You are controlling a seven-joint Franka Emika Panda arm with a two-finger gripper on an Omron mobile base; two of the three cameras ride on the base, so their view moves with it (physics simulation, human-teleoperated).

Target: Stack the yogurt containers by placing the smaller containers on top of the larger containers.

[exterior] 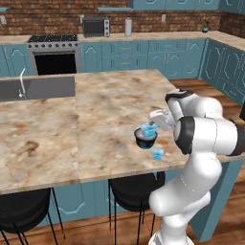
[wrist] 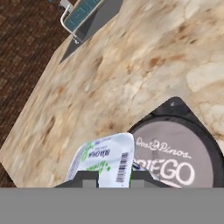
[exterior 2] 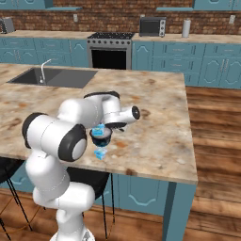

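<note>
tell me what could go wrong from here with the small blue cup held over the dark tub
1. The small light-blue translucent yogurt cup, gripped by the shut end effector, sits tilted over one edge of the squat round dark tub with the pale grey lid; released off-centre, it may slide off.
2. The second small light-blue cup stands near the edge of the marble-patterned counter, just beside the tub; a sweeping arm could knock it to the floor.

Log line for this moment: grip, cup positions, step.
gripper: shut on blue yogurt cup | cup: over dark tub | second blue cup: on island counter beside tub | step: first stack, unreleased
</note>
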